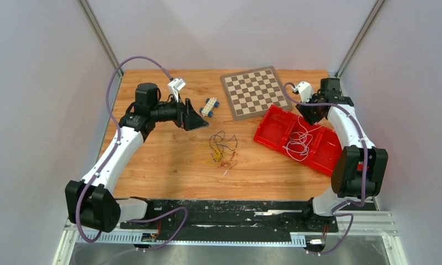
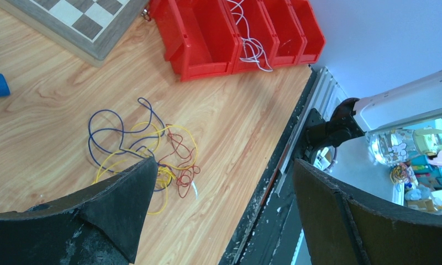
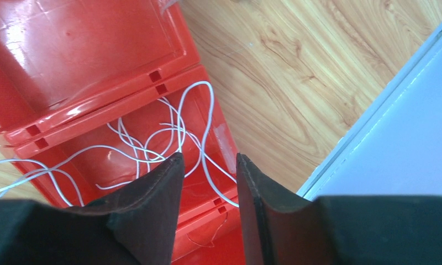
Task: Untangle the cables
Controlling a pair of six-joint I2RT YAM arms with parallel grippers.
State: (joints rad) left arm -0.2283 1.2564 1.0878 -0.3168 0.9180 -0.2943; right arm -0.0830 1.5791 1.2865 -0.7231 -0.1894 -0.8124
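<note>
As seen from above, coloured cables (image 1: 219, 150) lay tangled mid-table (image 1: 169, 165), white cables (image 1: 299, 141) in the red bins (image 1: 266, 130); the left gripper (image 1: 195, 118) hung near the tangle and the right gripper (image 1: 307, 113) over the bins. Left wrist: left gripper (image 2: 224, 163) spread wide, holding nothing; coloured cables (image 2: 144, 146) partly hidden by one finger (image 2: 130, 199). Right wrist: right gripper (image 3: 208, 157) parted by a narrow gap, nothing gripped; white cables (image 3: 152, 138) looped in the bin (image 3: 97, 49) beneath.
</note>
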